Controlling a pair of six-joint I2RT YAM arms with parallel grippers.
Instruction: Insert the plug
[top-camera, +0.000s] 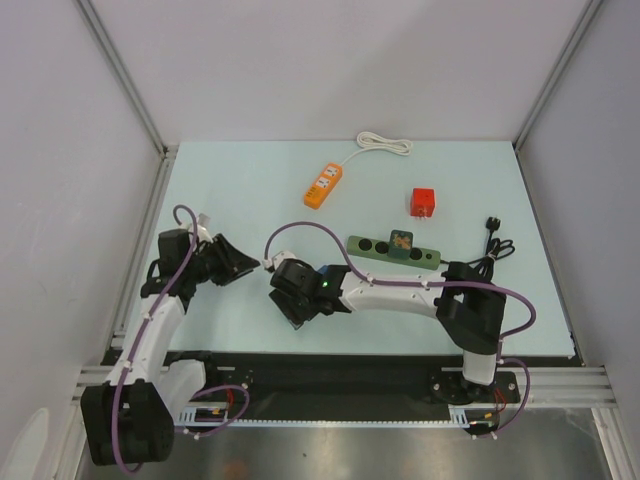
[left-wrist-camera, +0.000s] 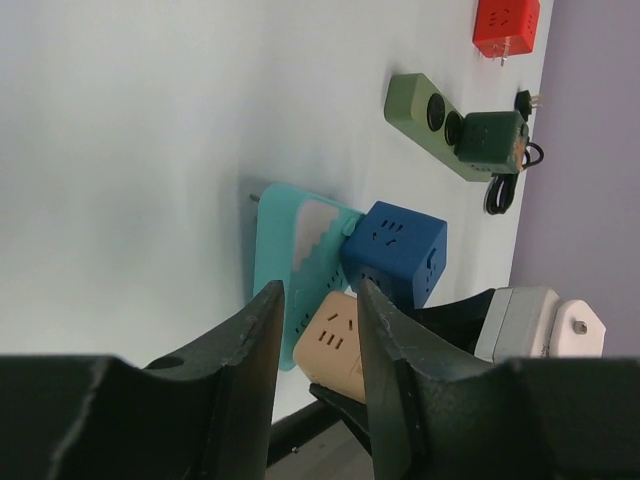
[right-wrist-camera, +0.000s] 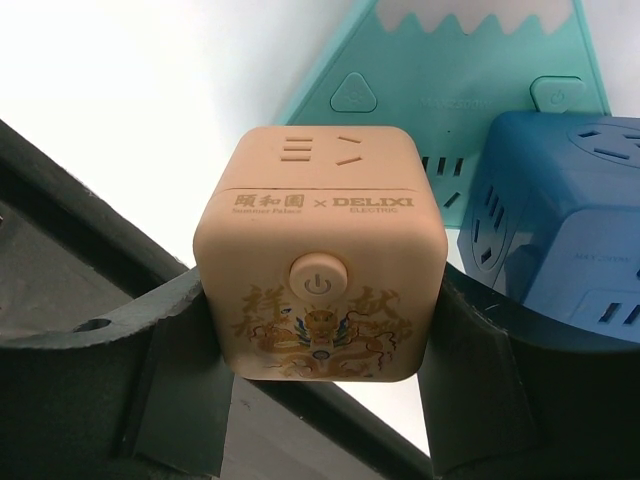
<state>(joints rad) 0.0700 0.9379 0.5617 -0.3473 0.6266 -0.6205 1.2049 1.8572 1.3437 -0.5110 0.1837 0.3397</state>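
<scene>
Between the right fingers (right-wrist-camera: 175, 345) sits the peach cube adapter (right-wrist-camera: 320, 250), clamped on its two side faces, with its power button and dragon print turned toward the wrist camera. Its prongs are on a hidden face, so I cannot tell how close they are to a socket. Just beyond the fingertips lies the teal socket strip (right-wrist-camera: 400, 90), shaped like a mountain and flat on the table (right-wrist-camera: 120, 80). To one side of the cube, a blue cube adapter (right-wrist-camera: 560, 200) is already seated on that strip.

The step in hand looks like pressing the peach cube into the free socket next to the blue one. To do it well, keep the cube square to the strip's face and line up the prongs before pushing. Push straight along the prong axis, and leave room so the cube does not catch on the blue neighbour. The strip is light and may slide.

The left fingers (left-wrist-camera: 255, 340) stand apart and hold nothing. They point at the strip from the opposite side, well placed to brace it.

The right arm (top-camera: 390, 292) stretches low across the table toward its left, forearm nearly level. The left arm (top-camera: 160, 320) is bent, with its wrist turned toward the right one.
</scene>
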